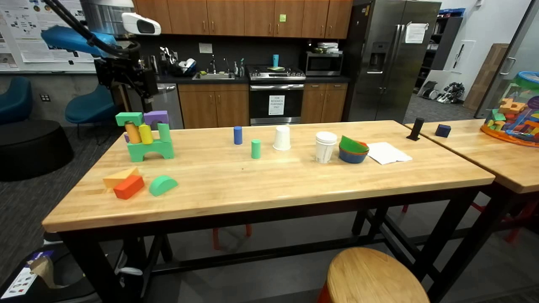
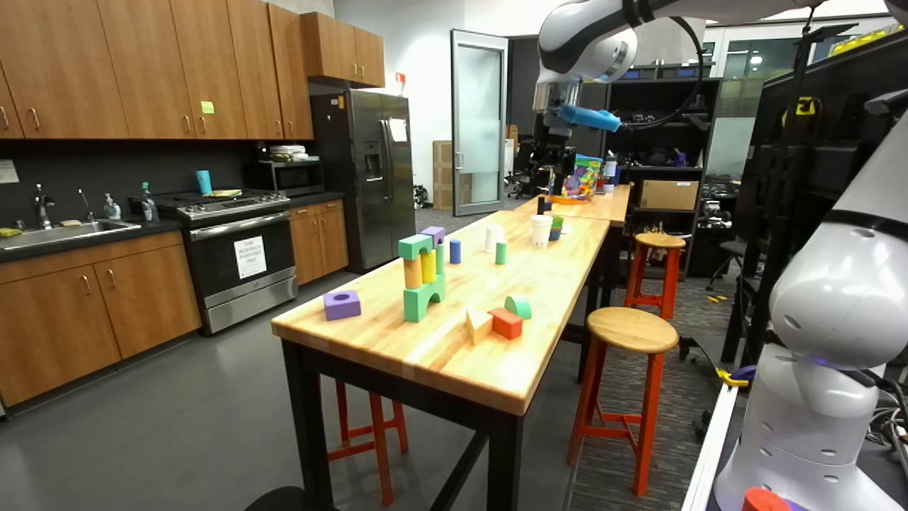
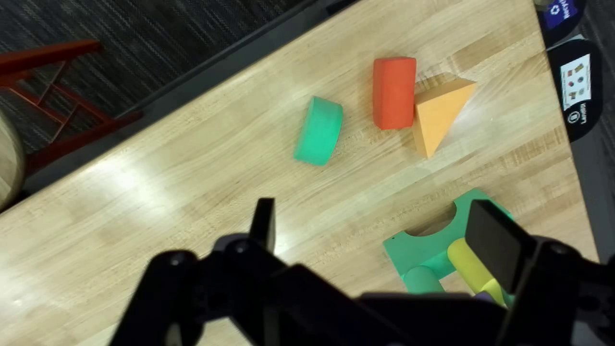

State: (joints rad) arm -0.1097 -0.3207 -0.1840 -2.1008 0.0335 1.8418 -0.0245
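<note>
My gripper [image 3: 375,211] is open, with nothing between its fingers. In an exterior view the gripper [image 1: 147,94] hangs above a block stack. The stack has a green arch [image 1: 150,150] as its base, with an orange cylinder [image 1: 133,134], a yellow cylinder [image 1: 145,134] and a green cylinder [image 1: 164,132] upright on it. A green block [image 1: 129,118] and a purple arch [image 1: 156,117] lie on top. In the wrist view the right finger partly hides the stack. A red block [image 3: 394,93], an orange triangle [image 3: 443,113] and a green half-round [image 3: 319,130] lie beside it.
A purple block with a hole [image 2: 342,305] lies near the table's corner. Farther along stand a blue cylinder [image 1: 238,135], a small green cylinder [image 1: 255,149], white cups [image 1: 282,138] [image 1: 325,148], stacked bowls [image 1: 353,155] and a paper sheet [image 1: 388,152]. Stools [image 2: 631,330] stand beside the table.
</note>
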